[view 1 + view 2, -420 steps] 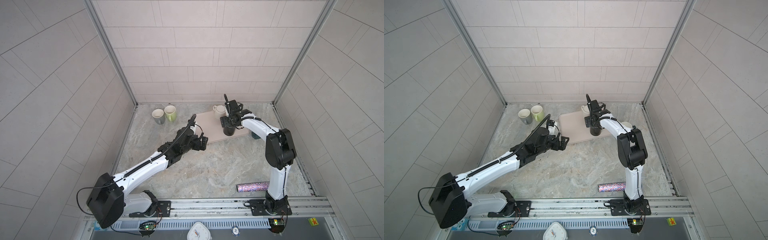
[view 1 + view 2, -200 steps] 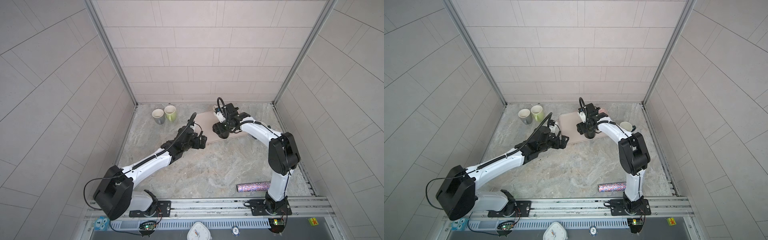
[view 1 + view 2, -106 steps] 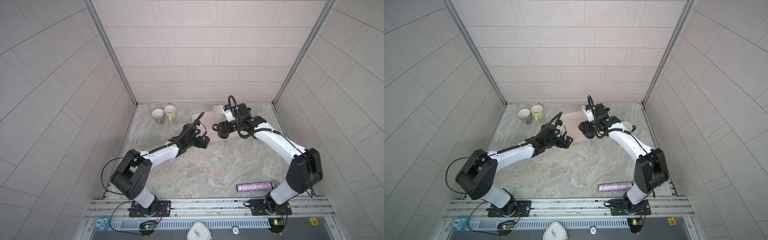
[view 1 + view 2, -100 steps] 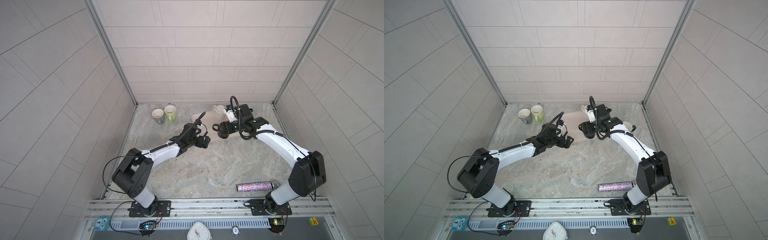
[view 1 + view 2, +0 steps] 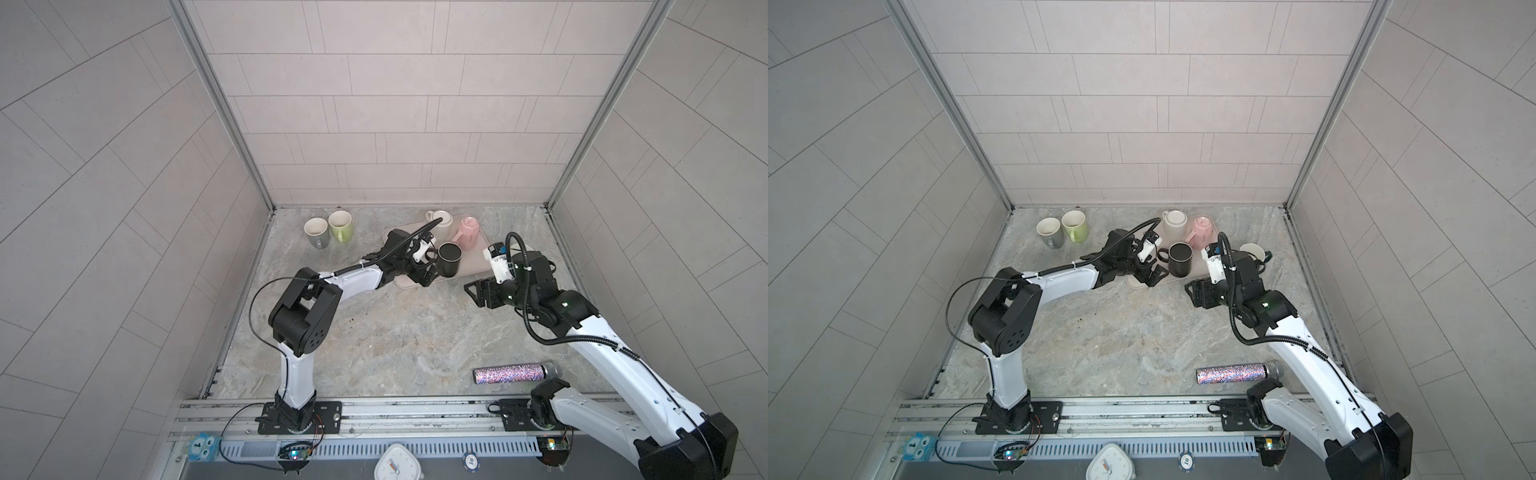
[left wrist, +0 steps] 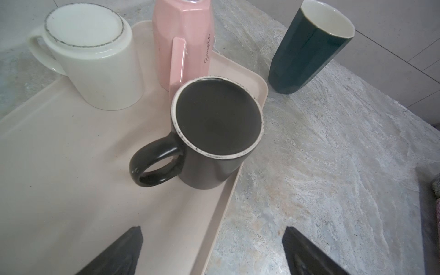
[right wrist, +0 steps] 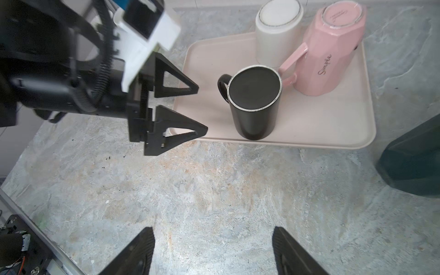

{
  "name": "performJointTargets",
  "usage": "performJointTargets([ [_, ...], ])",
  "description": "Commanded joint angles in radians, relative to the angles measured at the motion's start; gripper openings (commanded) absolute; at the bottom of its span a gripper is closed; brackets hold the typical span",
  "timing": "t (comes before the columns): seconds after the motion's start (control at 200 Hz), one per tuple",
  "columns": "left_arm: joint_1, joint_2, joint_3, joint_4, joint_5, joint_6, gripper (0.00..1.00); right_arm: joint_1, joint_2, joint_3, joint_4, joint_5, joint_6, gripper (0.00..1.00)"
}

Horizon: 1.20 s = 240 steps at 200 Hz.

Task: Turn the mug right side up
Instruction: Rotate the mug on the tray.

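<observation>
Grey marbled desk (image 7: 214, 190) between tiled walls is carrying everything, and the left hand (image 7: 202, 109) is hovering just beside the near edge of the pale tray (image 6: 59, 166), fingers apart and gripping nothing. It is pointing at the black mug (image 6: 214, 128), which is sitting near the middle of the tray's near edge with its handle (image 6: 152, 164) facing that hand. That probably makes the loop the easiest part to grip. The mug's top is showing as a flat, shallow dark disc with a worn pale ring, so it seems to be standing base up, though this is not certain. A white mug (image 6: 95, 59) and a pink mug (image 6: 188, 40) are standing inverted just behind it, the pink handle nearly touching it, so a lift would likely need to come before any roll. A dark green cup (image 6: 307, 50) is standing upright off the tray. The right hand (image 5: 476, 294) is hanging over bare desk, fingers apart and empty, apparently leaving the left arm room.
</observation>
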Motion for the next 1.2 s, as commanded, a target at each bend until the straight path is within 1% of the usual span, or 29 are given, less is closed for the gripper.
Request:
performJointTargets([
  [0.0,0.011,0.021,0.059,-0.026,0.041,0.082,0.93,-0.003,-0.062,-0.022,-0.045,0.007,0.005,0.78],
  [0.045,0.012,0.036,0.081,-0.041,0.027,0.097,0.92,-0.004,-0.083,-0.035,-0.049,0.006,0.003,0.78],
  [0.115,0.014,0.060,0.118,-0.072,0.008,0.123,0.87,-0.003,-0.112,-0.055,-0.057,0.019,-0.003,0.78],
  [0.165,0.016,0.077,0.140,-0.091,-0.005,0.138,0.87,-0.003,-0.130,-0.069,-0.057,0.030,-0.010,0.78],
  [0.225,0.022,0.098,0.170,-0.117,-0.009,0.155,0.82,-0.005,-0.156,-0.089,-0.056,0.050,-0.007,0.78],
  [0.285,0.027,0.119,0.196,-0.141,-0.024,0.170,0.82,-0.005,-0.171,-0.102,-0.047,0.062,0.006,0.78],
  [0.37,0.034,0.142,0.225,-0.160,-0.025,0.196,0.82,-0.005,-0.185,-0.122,-0.022,0.046,0.031,0.78],
  [0.525,0.046,0.195,0.299,-0.194,-0.007,0.231,0.81,-0.005,-0.196,-0.155,0.000,0.047,0.049,0.77],
  [0.625,0.051,0.228,0.352,-0.229,0.003,0.260,0.79,-0.007,-0.203,-0.166,0.000,0.055,0.043,0.77],
  [0.821,0.058,0.258,0.403,-0.241,0.034,0.313,0.79,-0.008,-0.192,-0.172,0.000,0.067,0.042,0.77],
  [0.886,0.063,0.268,0.417,-0.246,0.046,0.328,0.80,-0.008,-0.189,-0.171,0.005,0.074,0.046,0.77],
  [1.056,0.076,0.300,0.467,-0.258,0.131,0.350,0.82,-0.010,-0.181,-0.171,0.022,0.087,0.055,0.77],
  [1.196,0.078,0.341,0.525,-0.296,0.158,0.389,0.81,-0.010,-0.182,-0.179,0.034,0.090,0.060,0.77],
])
